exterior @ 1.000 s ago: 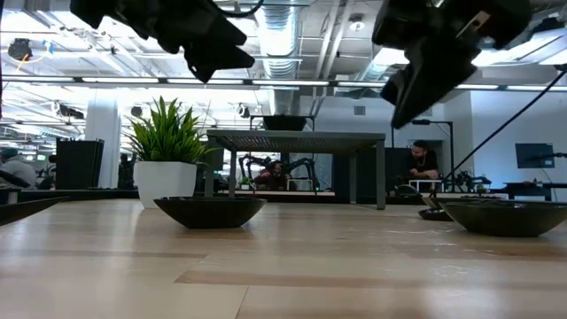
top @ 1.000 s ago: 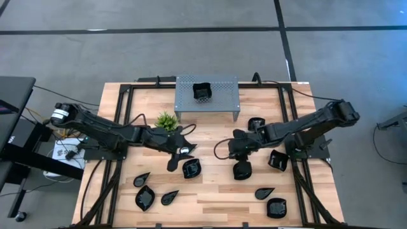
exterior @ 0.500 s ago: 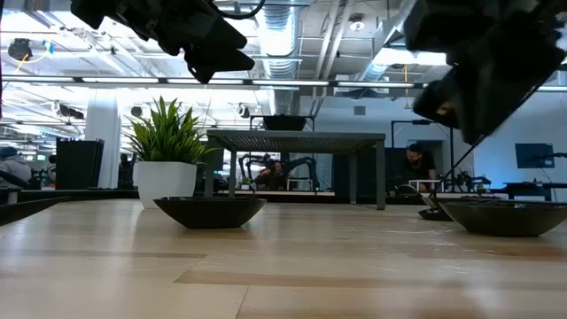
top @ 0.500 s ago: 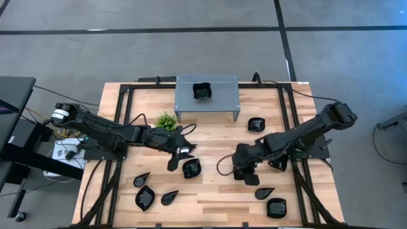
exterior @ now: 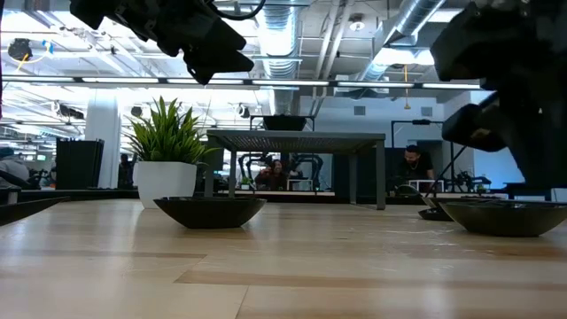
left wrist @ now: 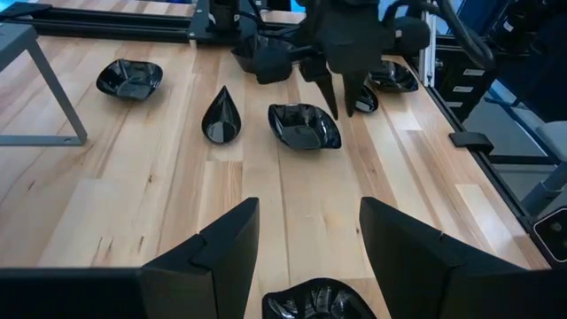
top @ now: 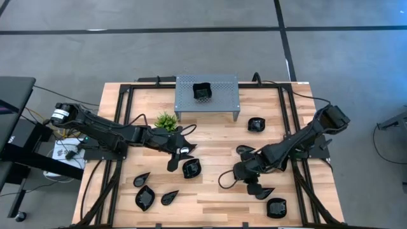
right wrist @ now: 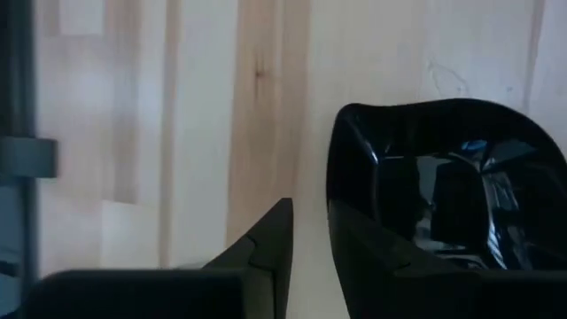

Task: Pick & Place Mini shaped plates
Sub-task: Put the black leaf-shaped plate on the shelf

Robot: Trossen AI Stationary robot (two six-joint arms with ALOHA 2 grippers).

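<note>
The right gripper [top: 254, 185] nears a squarish mini plate [right wrist: 434, 182], its fingers still parted and empty, low over the table [top: 216, 137] well in front of the grey perforated stand [top: 206, 95], where another plate [top: 201, 91] already sits. If this one goes there too, it should settle flat before release. The left gripper [top: 180, 152], jaws wide and empty, hovers above a plate [top: 191, 168] near the green plant [top: 166, 120].

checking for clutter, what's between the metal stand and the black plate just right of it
Nothing: the stretch between the metal stand and that plate is bare wood, seen in the high and left wrist views.
</note>
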